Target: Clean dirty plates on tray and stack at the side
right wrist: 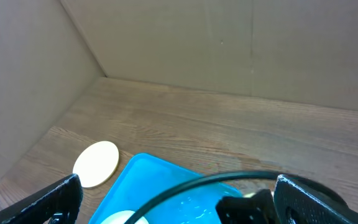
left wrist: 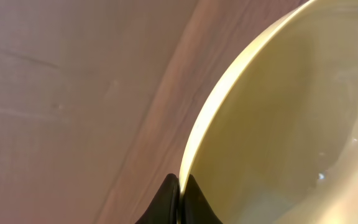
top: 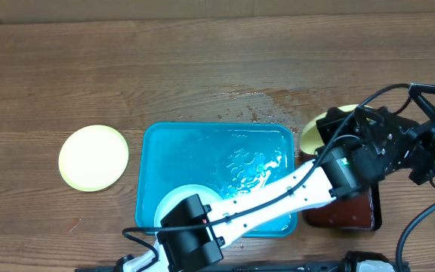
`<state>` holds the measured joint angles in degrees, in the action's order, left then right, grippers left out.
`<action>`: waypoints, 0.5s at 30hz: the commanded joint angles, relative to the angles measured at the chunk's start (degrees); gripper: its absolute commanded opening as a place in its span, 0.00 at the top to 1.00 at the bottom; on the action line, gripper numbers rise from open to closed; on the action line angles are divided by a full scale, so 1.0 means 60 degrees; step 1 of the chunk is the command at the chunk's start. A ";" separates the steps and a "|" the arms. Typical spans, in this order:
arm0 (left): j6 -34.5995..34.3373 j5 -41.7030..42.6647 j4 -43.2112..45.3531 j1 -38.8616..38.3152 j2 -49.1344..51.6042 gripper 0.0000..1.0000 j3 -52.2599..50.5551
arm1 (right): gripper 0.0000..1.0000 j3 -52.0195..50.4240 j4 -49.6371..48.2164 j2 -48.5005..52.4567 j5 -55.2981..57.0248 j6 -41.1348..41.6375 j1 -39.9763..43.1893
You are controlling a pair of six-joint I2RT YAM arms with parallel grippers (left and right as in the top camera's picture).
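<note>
My left gripper is shut on the rim of a pale yellow-green plate and holds it tilted; in the overhead view this plate is above the far end of the black tray. A white/pale blue plate lies in the turquoise tray, partly hidden by my left arm. A second yellow-green plate lies flat on the table left of the tray and also shows in the right wrist view. My right gripper is wide open and empty, raised at the right.
A smaller black tray with reddish-brown liquid stands right of the turquoise tray, under both arms. Water pools on the turquoise tray's floor, and droplets lie on the wood behind it. A cardboard wall runs along the back.
</note>
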<state>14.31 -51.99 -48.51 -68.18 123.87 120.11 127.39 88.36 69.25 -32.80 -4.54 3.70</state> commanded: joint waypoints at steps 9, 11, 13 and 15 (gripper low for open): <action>-0.1268 0.1333 -0.0419 -0.0044 0.0084 0.96 0.0200 | 0.00 0.0157 0.0011 -0.0087 -0.0058 -0.0036 -0.0036; -0.1625 0.2025 -0.0725 0.0135 0.0022 0.96 0.0226 | 0.00 0.0157 0.0011 -0.0087 -0.0058 -0.0036 -0.0036; -0.2280 0.3606 -0.1195 0.0426 -0.0091 0.96 0.0277 | 0.00 0.0157 0.0015 -0.0087 -0.0055 -0.0036 -0.0036; -0.3228 0.5260 -0.1475 0.0838 -0.0233 0.96 0.0277 | 0.00 0.0157 0.0011 -0.0087 -0.0055 -0.0036 -0.0036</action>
<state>4.60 -34.06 -56.29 -67.00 123.90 120.29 127.39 88.55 69.25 -32.80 -4.51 3.70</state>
